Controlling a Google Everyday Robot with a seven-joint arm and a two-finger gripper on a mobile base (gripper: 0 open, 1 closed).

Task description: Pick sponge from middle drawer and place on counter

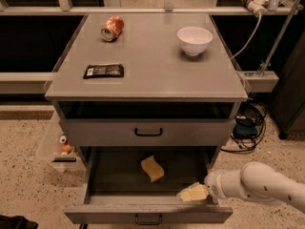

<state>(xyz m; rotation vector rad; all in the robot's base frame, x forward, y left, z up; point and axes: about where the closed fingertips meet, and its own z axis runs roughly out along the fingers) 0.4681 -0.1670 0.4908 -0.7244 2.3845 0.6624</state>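
your gripper (193,193) sits low at the front right corner of the open middle drawer (114,178), just above its front wall, at the end of the smooth white arm (262,185) that reaches in from the right. how far it is spread you cannot tell from this angle, and it has hold of nothing that shows. the sponge (152,168) lies on the drawer floor near the middle, to the left of the gripper and apart from it, so you are in the reach step, with the grasp not yet made. the next move looks to call for carrying the gripper left and a little deeper, then down over the sponge, keeping clear of the right side wall and the shut upper drawer (190,132) above. the sponge is a pale-yellow foam slab, roughly rectangular with a wavy edge, lying at a slant; it should squash under a pinch, so take it across its narrow width. the drawer is a boxy grey tray with a bare matte floor and low walls. the counter (152,80) is a broad, smooth grey top carrying a flat black packet (103,71), a red can (112,28) on its side and a round white bowl (194,40).
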